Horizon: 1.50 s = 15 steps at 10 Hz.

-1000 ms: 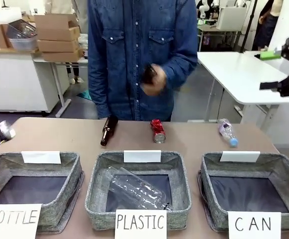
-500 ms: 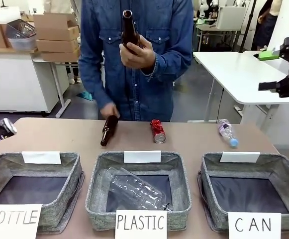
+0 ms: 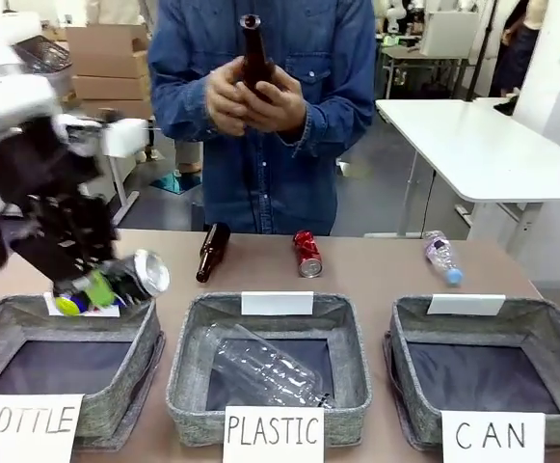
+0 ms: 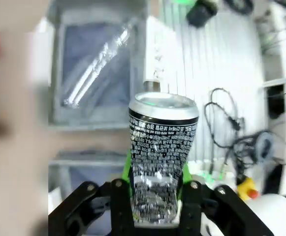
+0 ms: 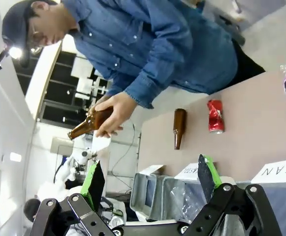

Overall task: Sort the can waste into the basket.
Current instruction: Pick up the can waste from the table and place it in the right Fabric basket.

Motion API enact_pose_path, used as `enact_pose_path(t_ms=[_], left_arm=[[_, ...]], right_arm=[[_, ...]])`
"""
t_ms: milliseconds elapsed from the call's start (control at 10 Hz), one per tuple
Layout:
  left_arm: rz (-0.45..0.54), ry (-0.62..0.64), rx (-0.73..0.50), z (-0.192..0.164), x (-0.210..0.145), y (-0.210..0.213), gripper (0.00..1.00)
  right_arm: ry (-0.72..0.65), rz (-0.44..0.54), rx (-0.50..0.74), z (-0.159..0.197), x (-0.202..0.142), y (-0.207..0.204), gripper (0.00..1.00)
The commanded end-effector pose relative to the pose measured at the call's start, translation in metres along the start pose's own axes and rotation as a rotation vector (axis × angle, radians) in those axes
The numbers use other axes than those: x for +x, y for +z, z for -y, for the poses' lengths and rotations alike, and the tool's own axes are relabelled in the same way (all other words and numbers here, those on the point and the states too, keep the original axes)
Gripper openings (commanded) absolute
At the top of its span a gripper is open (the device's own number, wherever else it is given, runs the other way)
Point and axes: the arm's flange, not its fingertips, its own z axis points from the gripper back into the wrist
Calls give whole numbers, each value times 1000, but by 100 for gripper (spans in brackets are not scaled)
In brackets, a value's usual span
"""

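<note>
- The silver-and-black can [image 3: 150, 271] is pinched between the green pads of the left pincer [image 3: 94, 289]; it hangs lifted over the far rim of the BOTTLE basket [image 3: 0, 311], well apart from the CAN basket [image 3: 540, 307] at the other end of the row
- The red can [image 3: 306, 254] lies untouched on the worktop [image 3: 376, 275], beyond the PLASTIC basket [image 3: 188, 328]
- The CAN basket shows bare dark lining, so neither can is sorted yet; by my reckoning one can is mid-carry, and its drop and the whole second can are left to do
- The right pincer [image 5: 150, 174] is spread wide, holding nothing
- The person's hands [image 3: 260, 96] hold a brown glass bottle [image 3: 252, 53], no part of this sort
</note>
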Motion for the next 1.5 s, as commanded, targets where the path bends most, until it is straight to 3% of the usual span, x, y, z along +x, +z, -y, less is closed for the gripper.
enact_pose_path(t_ms=[0,100,200,300,400,600,800,900,1000,1200,1400], left_arm=[[28,58,58,-34,-46,24,39],[64,178,131,-36,-79,47,39],[112,317,234,-29,-130,83,39],[167,391,263,-15,-186,119,39],[228,620,386,-1,-238,150,39],[459,803,494,35,-303,188,39],[731,1086,670,93,-361,203,39],[807,1298,771,119,-371,194,39],[852,1391,859,144,-372,181,39],[869,1441,914,173,-377,166,39],[857,1435,911,171,-375,168,39]], right_arm=[[27,-83,51,3,-22,-18,100],[27,-83,51,3,-22,-18,100],[27,-83,51,3,-22,-18,100],[27,-83,51,3,-22,-18,100],[27,-83,51,3,-22,-18,100],[27,-83,51,3,-22,-18,100],[27,-83,51,3,-22,-18,100],[27,-83,51,3,-22,-18,100],[27,-83,51,3,-22,-18,100],[27,-83,51,3,-22,-18,100],[27,-83,51,3,-22,-18,100]])
